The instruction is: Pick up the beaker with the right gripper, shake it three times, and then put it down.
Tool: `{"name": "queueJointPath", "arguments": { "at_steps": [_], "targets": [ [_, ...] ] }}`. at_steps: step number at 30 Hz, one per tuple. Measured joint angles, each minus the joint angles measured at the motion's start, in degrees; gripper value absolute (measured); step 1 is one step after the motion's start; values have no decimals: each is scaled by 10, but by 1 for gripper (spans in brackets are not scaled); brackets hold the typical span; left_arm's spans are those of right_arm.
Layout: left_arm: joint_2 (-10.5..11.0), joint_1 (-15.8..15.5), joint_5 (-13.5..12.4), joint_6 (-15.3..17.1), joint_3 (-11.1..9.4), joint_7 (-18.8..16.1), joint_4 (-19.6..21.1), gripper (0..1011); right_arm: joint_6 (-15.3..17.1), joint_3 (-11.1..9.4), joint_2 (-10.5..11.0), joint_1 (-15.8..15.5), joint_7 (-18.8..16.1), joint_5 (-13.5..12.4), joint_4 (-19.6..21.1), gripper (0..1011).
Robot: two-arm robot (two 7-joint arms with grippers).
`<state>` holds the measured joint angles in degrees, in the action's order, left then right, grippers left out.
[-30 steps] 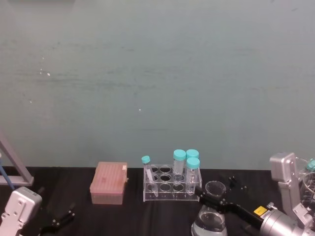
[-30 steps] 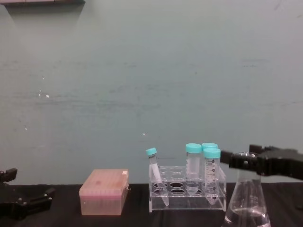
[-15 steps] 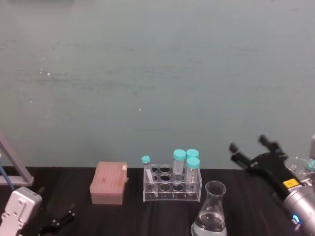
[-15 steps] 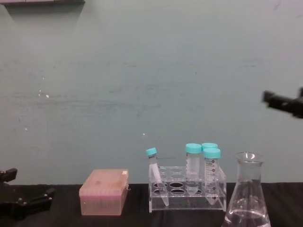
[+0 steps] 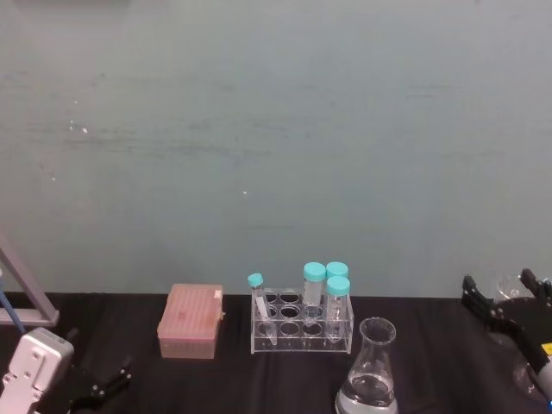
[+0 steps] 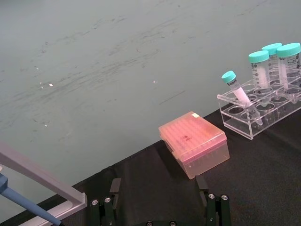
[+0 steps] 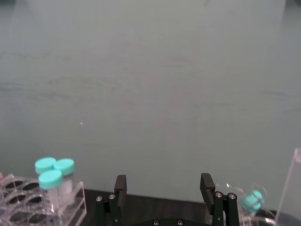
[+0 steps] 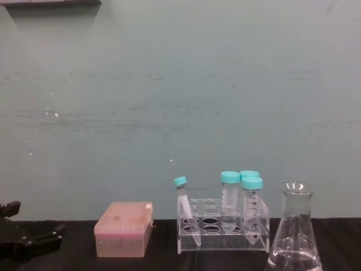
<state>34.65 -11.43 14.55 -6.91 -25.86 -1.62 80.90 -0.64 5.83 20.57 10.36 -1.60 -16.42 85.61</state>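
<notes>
The clear glass conical beaker [image 5: 368, 379] with liquid stands upright on the black table [image 5: 431, 345], just in front of the clear tube rack [image 5: 302, 323] — free of any grip; the black right gripper [image 5: 504, 302] sits well apart at the table's right, jaws spread and empty; the black left gripper [image 8: 28, 240] rests low at left, fingers parted.
</notes>
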Motion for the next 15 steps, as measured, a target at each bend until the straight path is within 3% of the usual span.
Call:
{"name": "queueJointPath", "arguments": {
  "at_steps": [5, 15],
  "targets": [
    [0, 0, 0, 0, 0, 0, 0, 1000, 4, -12, 0, -12, -15, -4, -3, 1000],
    [0, 0, 0, 0, 0, 0, 0, 1000, 4, -9, 0, -10, -14, -4, -3, 1000]
  ]
}}
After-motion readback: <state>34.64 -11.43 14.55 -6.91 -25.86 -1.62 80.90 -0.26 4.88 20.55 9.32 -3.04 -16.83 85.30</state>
